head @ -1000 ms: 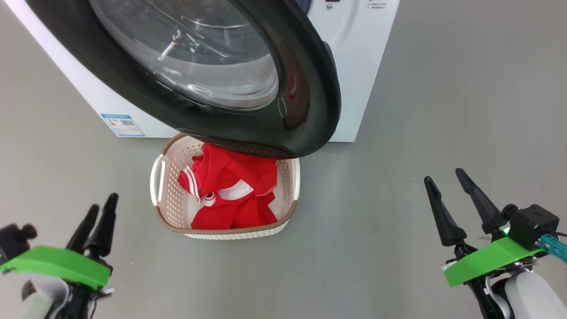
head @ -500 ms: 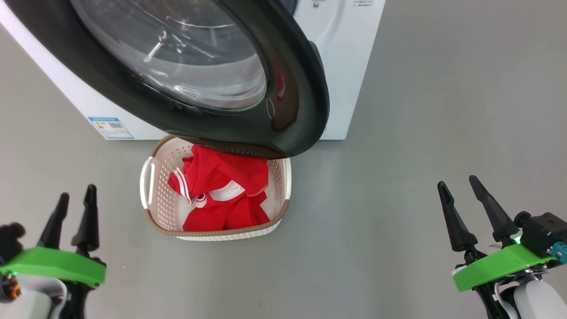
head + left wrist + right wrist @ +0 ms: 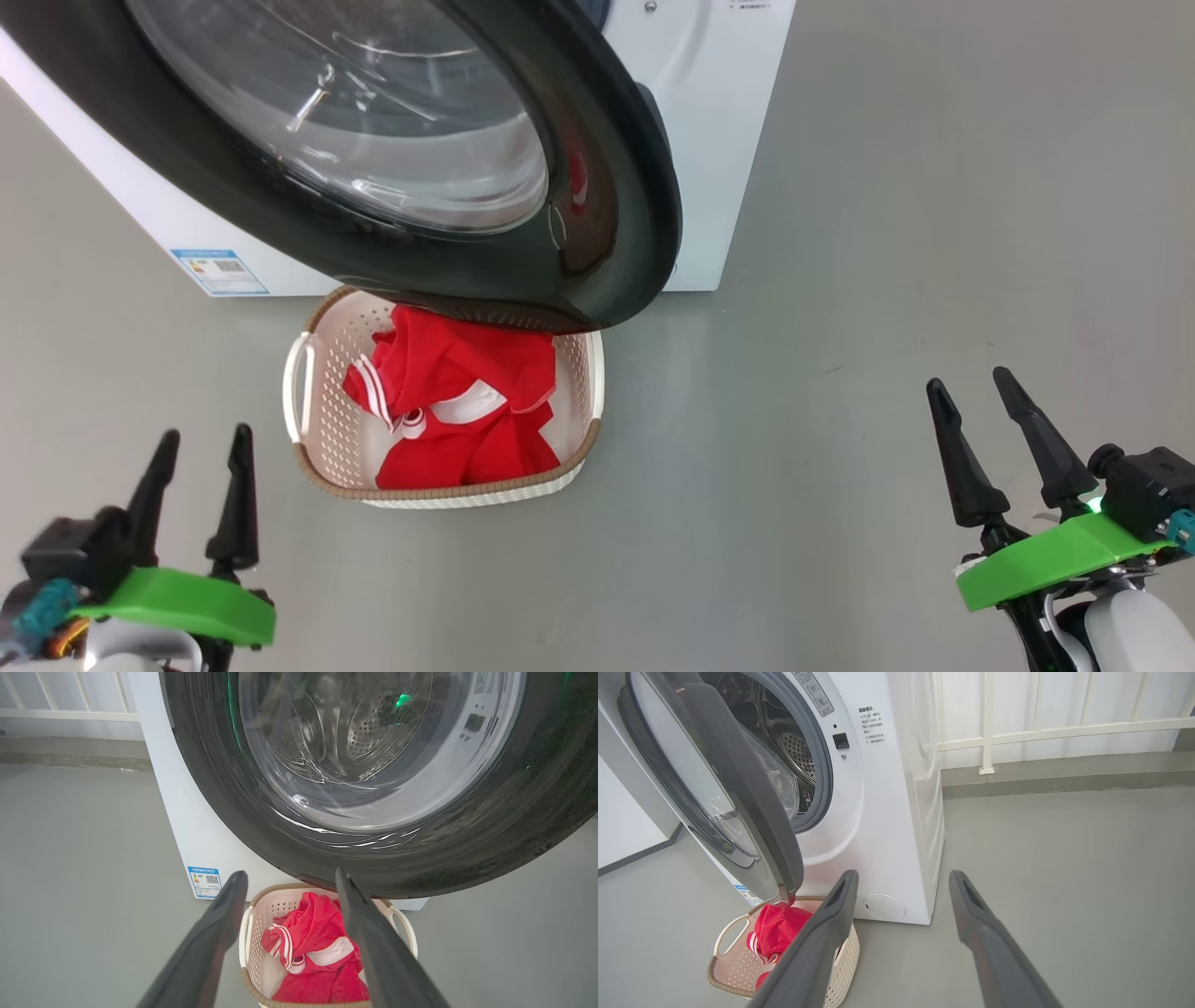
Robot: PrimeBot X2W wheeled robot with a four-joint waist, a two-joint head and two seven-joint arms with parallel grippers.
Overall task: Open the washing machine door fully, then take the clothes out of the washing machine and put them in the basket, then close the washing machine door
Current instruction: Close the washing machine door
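The washing machine door [image 3: 597,187], glossy black with a clear bowl window, stands partly open over the basket [image 3: 327,471]; it is also in the left wrist view [image 3: 514,826] and the right wrist view [image 3: 752,812]. The white washing machine [image 3: 719,140] shows its steel drum [image 3: 794,751] behind it. The clothes [image 3: 457,401], red with white stripes, lie in the cream basket [image 3: 261,933] on the floor below the door. My left gripper [image 3: 203,446] is open at the lower left, short of the basket. My right gripper [image 3: 971,383] is open at the lower right, well clear of the door.
A grey floor [image 3: 887,233] spreads to the right of the machine. In the right wrist view a white railing [image 3: 1064,732] runs along the back. The washer carries a blue label [image 3: 219,271] low at its left.
The camera has shifted, so the whole scene sits further left. My left gripper has turned at the lower left. The right gripper has hardly moved.
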